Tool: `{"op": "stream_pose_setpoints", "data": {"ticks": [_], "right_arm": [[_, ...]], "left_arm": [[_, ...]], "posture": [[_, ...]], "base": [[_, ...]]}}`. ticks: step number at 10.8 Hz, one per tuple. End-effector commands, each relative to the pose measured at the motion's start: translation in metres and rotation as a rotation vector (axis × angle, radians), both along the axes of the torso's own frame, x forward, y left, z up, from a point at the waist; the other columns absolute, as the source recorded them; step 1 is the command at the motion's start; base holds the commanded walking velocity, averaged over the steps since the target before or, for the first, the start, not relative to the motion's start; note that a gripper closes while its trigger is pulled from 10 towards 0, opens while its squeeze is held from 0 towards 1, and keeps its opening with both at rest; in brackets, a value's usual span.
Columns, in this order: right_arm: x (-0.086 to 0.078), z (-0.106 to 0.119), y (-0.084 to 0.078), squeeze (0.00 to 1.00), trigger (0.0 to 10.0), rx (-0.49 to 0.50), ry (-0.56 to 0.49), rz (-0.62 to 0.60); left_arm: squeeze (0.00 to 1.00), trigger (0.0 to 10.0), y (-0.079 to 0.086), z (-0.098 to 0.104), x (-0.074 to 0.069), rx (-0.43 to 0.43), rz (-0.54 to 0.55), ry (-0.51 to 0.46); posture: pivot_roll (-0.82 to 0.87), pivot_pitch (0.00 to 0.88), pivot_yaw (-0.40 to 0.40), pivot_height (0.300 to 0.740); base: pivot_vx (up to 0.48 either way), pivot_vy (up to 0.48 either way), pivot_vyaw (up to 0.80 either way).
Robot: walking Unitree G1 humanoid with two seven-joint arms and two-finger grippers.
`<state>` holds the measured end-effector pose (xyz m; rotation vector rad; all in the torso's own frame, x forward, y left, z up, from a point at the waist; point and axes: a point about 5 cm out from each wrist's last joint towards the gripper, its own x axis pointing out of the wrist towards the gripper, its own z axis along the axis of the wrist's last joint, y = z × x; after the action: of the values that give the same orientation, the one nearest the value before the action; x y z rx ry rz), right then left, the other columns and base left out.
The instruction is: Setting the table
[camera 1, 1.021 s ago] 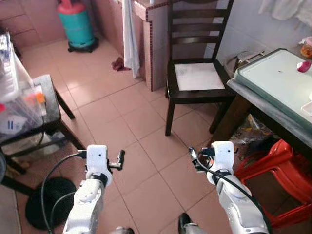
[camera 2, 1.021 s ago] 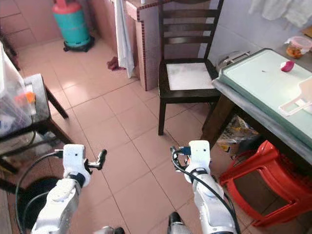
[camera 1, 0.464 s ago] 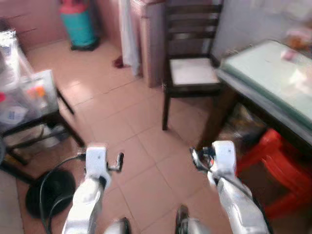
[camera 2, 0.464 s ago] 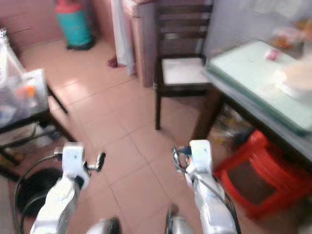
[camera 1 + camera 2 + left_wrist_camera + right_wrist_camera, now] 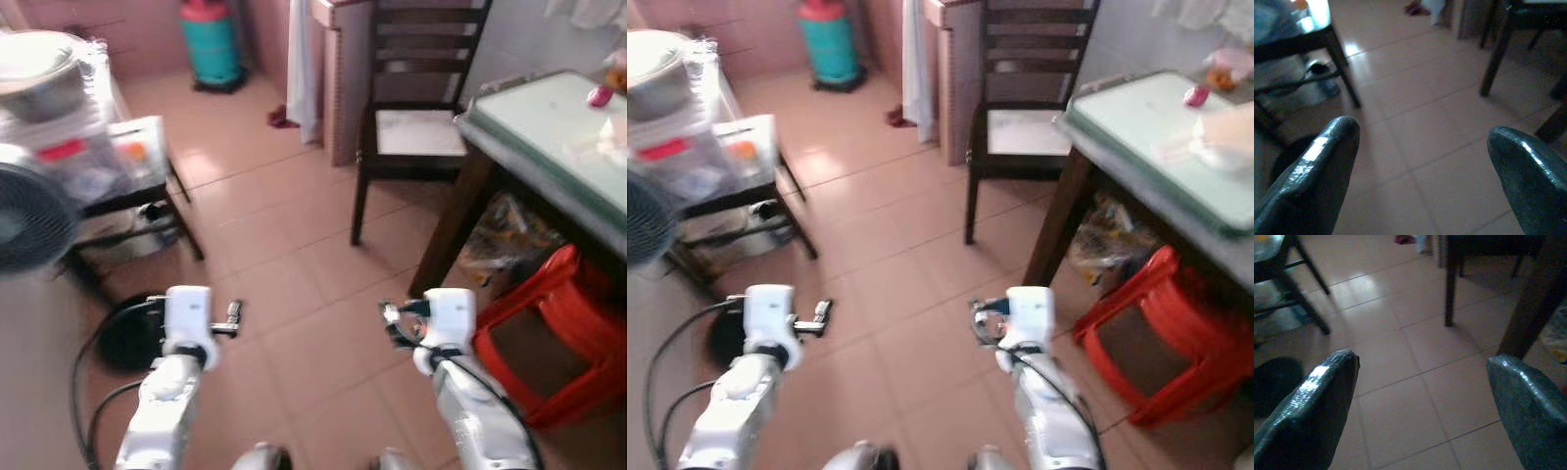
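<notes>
- A dark wooden chair (image 5: 416, 93) stands ahead of me on the tiled floor (image 5: 284, 245).
- A red plastic stool (image 5: 554, 343) sits at my right.
- A teal gas cylinder (image 5: 211, 44) stands far back.

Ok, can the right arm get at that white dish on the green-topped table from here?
Probably not yet. The right gripper, jaws open and empty, hangs low over the floor tiles, below the table edge. The white dish sits up on the far side, well beyond it. Step closer first.

Left end effector (image 5: 1420, 166) fingers spread, right end effector (image 5: 1422, 401) likewise, both empty
</notes>
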<state>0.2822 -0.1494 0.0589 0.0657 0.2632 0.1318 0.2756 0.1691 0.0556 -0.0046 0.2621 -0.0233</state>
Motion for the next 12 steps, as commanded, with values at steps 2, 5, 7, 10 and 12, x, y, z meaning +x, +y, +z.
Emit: {"op": "stream_pose_setpoints", "data": {"ticks": [2,5,7,10,12], "right_arm": [[-0.002,-0.003,-0.009,0.0,10.0,-0.014,0.011,-0.033],[0.0,0.0,-0.009,0.0,10.0,-0.004,-0.007,-0.045],[0.001,0.001,-0.01,0.0,10.0,-0.002,-0.016,-0.052],[0.0,0.002,-0.012,0.0,10.0,-0.009,-0.023,-0.052],[0.0,0.002,-0.012,0.0,10.0,-0.011,-0.023,-0.055]], "left_arm": [[0.0,10.0,-0.003,-0.003,-0.003,-0.001,-0.01,0.006],[0.0,10.0,-0.002,0.009,-0.001,-0.002,-0.066,-0.089],[0.0,10.0,0.002,0.014,0.0,0.033,-0.047,-0.151],[0.0,10.0,0.001,0.01,-0.004,-0.107,-0.025,-0.085],[0.0,10.0,0.005,0.011,-0.004,-0.08,-0.009,-0.108]], "posture": [[-0.06,0.173,0.062,0.74],[-0.06,0.169,0.067,0.74],[-0.06,0.17,0.068,0.74],[-0.07,0.172,0.065,0.74],[-0.07,0.173,0.064,0.74]], "base": [[-0.45,0.0,0.0],[0.0,0.0,0.0],[0.0,0.0,0.0],[0.0,0.0,0.0],[0.0,0.0,0.0]]}}
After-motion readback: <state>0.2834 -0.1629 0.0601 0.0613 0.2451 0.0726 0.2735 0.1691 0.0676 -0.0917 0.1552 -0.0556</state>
